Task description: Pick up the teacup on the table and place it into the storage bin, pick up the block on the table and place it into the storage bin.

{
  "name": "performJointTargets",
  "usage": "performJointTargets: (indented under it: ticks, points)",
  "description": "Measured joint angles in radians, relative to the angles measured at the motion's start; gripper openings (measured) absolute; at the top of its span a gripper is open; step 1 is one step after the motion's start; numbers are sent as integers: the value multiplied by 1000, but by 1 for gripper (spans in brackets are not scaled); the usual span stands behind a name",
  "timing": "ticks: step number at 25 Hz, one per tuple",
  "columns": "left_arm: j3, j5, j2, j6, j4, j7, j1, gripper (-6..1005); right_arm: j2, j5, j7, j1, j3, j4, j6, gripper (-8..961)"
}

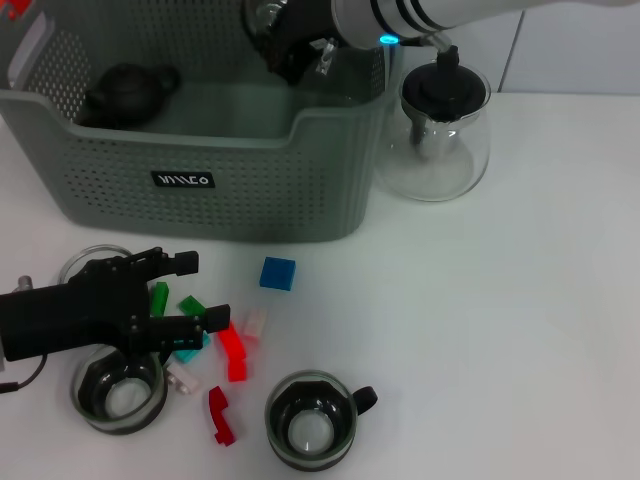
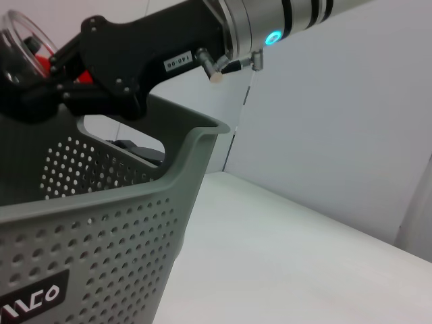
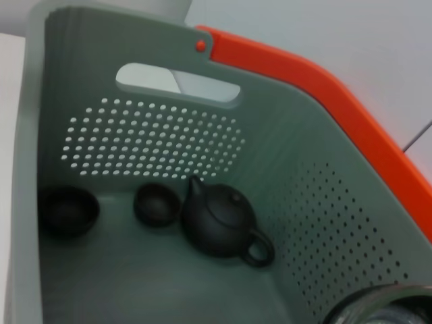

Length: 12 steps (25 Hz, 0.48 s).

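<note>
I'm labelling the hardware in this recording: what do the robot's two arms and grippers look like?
The right arm is a white-silver tube with black rings and a glowing cyan light, ending in a matte black right gripper bearing a small white label with dark characters. The left gripper is the same angular matte black with two flat-tipped fingers; a thin dark cable trails from its base.

Matt perforated plastic storage bin (image 1: 210, 190), glossy glass teapot (image 1: 437, 140)

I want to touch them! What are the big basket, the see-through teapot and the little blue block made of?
The storage bin looks like matte grey-green plastic: moulded walls full of small punched holes. The teapot seems to be clear glass, shiny, with a black lid, probably plastic. The blue block looks like smooth solid plastic, though painted wood is possible.
</note>
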Motion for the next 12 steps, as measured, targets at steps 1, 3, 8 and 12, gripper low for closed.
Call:
performJointTargets:
  ticks: [1, 3, 8, 12]
  points:
    - [0, 0, 0, 0, 0, 0, 0, 943, 1, 0, 0, -3, 0, 0, 0, 53]
    - [0, 0, -1, -1, 0, 0, 0, 943, 2, 0, 0, -9, 0, 0, 0, 53]
    - [0, 0, -1, -1, 0, 0, 0, 943, 4, 0, 1, -23, -1, 1, -1, 54]
    - [0, 0, 0, -1, 1, 1, -1, 943, 5, 18, -2, -31, -11, 1, -3, 55]
